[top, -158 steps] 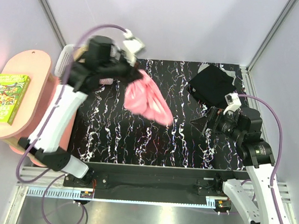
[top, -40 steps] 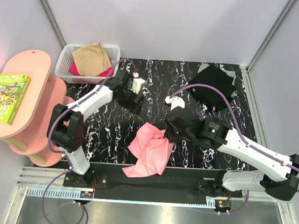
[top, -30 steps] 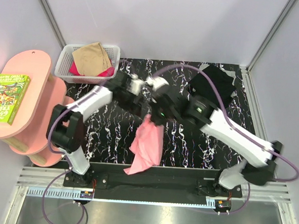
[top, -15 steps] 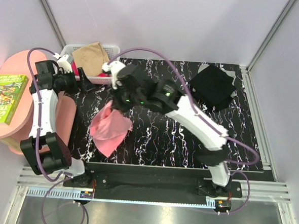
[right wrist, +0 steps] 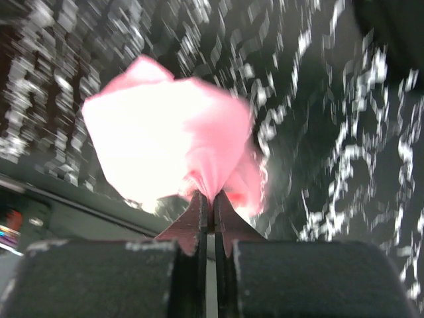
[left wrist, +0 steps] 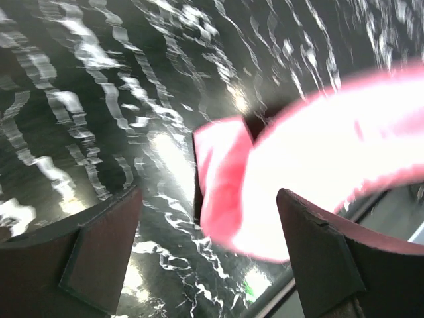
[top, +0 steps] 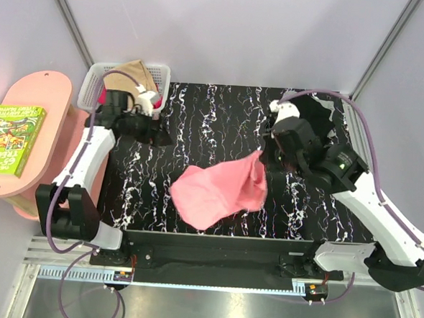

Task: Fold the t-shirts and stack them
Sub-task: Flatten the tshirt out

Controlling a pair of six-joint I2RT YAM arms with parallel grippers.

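Note:
My right gripper [top: 264, 159] is shut on one edge of the salmon pink t-shirt [top: 221, 190], which billows out to the left over the front middle of the table. In the right wrist view the fingertips [right wrist: 201, 211] pinch a bunched fold of the pink t-shirt [right wrist: 165, 136]. My left gripper [top: 158, 135] hangs open over the table just below the basket and holds nothing. Its wrist view shows the pink t-shirt [left wrist: 318, 152] well beyond its spread fingers [left wrist: 99, 245]. A black t-shirt [top: 319, 119] lies at the back right, partly behind the right arm.
A white mesh basket [top: 95, 76] at the back left holds a tan t-shirt [top: 134, 71] and a magenta one [top: 101, 94]. A pink side table [top: 43, 98] with a green book [top: 8, 136] stands left of the marbled black table [top: 222, 116].
My right gripper has swung the pink t-shirt from the left side to right of centre, and the cloth has spread out. My left gripper moved right, onto the table by the basket.

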